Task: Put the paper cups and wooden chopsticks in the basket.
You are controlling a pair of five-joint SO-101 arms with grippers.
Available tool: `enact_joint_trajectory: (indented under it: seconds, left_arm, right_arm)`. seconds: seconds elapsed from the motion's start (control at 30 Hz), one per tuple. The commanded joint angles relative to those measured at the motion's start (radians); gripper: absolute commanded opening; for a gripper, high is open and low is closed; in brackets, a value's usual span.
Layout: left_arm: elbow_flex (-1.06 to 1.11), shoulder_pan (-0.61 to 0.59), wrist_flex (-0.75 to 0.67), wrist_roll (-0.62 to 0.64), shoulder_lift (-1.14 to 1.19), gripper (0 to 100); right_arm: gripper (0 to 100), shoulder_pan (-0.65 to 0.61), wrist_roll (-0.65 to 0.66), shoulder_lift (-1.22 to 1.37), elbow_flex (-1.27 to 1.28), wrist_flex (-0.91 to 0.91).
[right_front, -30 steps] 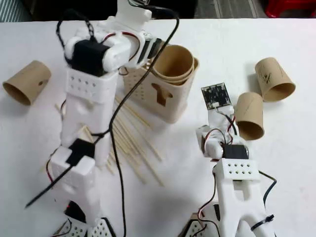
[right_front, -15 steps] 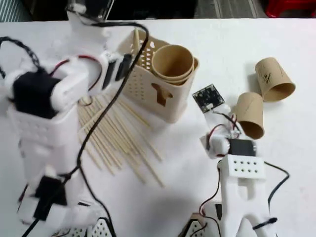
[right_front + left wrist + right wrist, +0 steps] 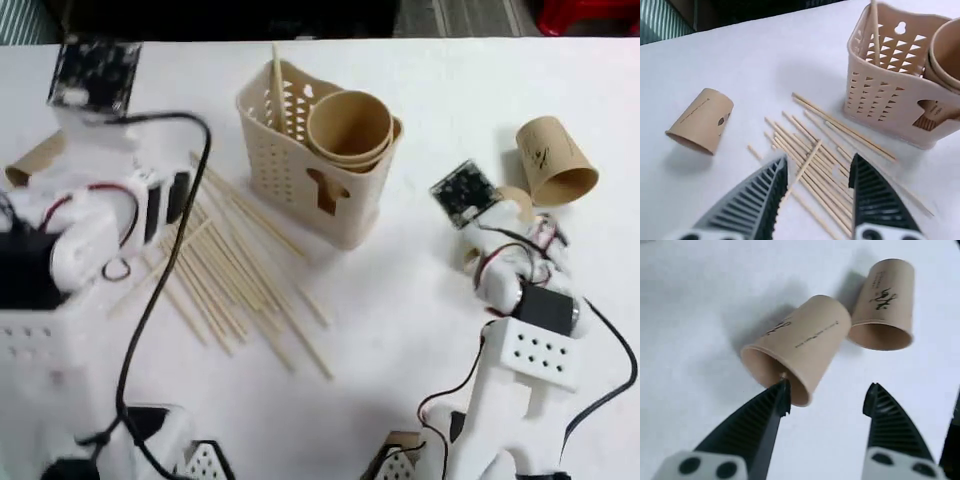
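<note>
We show the left tool (image 3: pixel 820 159) and the right tool (image 3: pixel 829 386), each angled downward with jaws parted wide.

basket (image 3: pixel 330 190) centre (cups (image 3: pixel 352 125) inside) | chopsticks (image 3: pixel 240 280) left

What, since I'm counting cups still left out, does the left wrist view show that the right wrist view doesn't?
Left wrist view: the basket with one chopstick standing in it and nested cups inside, loose chopsticks on the table, and a lone cup on its side. Right wrist view: a nearer cup on its side with one jaw tip at its rim, and a farther cup lying beside it. Both: the white table and that arm's own open jaws.
</note>
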Motion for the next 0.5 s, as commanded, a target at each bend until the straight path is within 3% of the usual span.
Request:
enact_joint_trajectory:
  seconds: [0.0,0.17,0.47]
  left_arm:
    - [0.169,-0.059,-0.080,0.002,-0.173,21]
    - [0.382,-0.111,-0.186,-0.012,-0.306,21]
    - [0.666,-0.217,-0.308,-0.081,-0.358,21]
  right_arm:
    - [24.7,0.036,0.025,-0.021,0.017,-0.091]
    - [24.7,0.033,0.132,-0.021,0.095,-0.107]
    - [24.7,0.035,0.138,0.012,0.230,-0.300]
